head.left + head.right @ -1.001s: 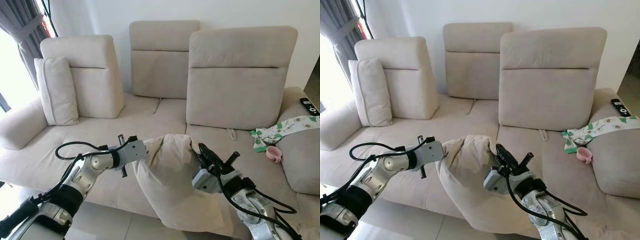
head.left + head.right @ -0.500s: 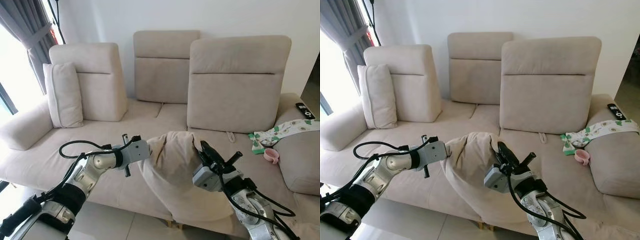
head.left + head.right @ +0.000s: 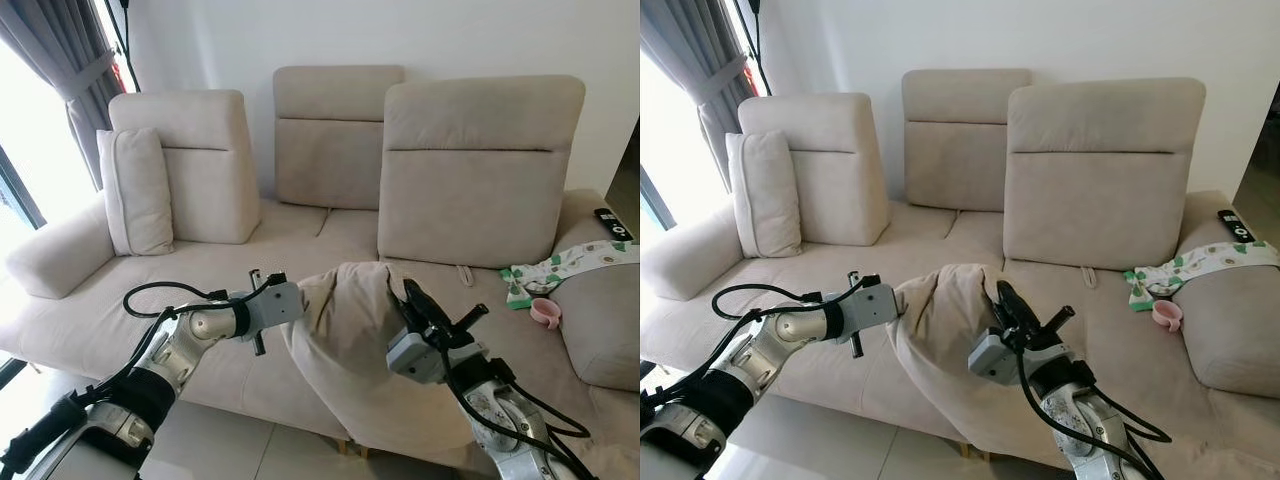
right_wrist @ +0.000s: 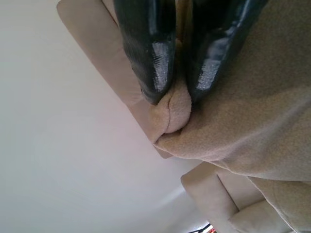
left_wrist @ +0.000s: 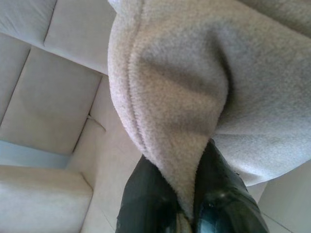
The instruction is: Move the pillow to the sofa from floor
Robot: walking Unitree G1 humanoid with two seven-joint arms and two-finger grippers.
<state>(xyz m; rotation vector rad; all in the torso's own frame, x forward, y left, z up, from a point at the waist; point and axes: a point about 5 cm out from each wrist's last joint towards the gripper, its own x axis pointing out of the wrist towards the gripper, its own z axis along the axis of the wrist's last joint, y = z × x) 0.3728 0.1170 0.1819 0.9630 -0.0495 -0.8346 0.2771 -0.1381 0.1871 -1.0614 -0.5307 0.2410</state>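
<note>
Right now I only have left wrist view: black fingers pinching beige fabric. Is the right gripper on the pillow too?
Observer: Yes. The right gripper is shut on a fold of the pillow.
Operator: Is the pillow on the sofa?
Observer: No. It hangs between the left gripper and the right one, its lower end hanging free in front of the sofa seat.
Operator: Anything on the seat?
Observer: A second pillow stands at the robot's far left; a patterned cloth lies at the right end.
</note>
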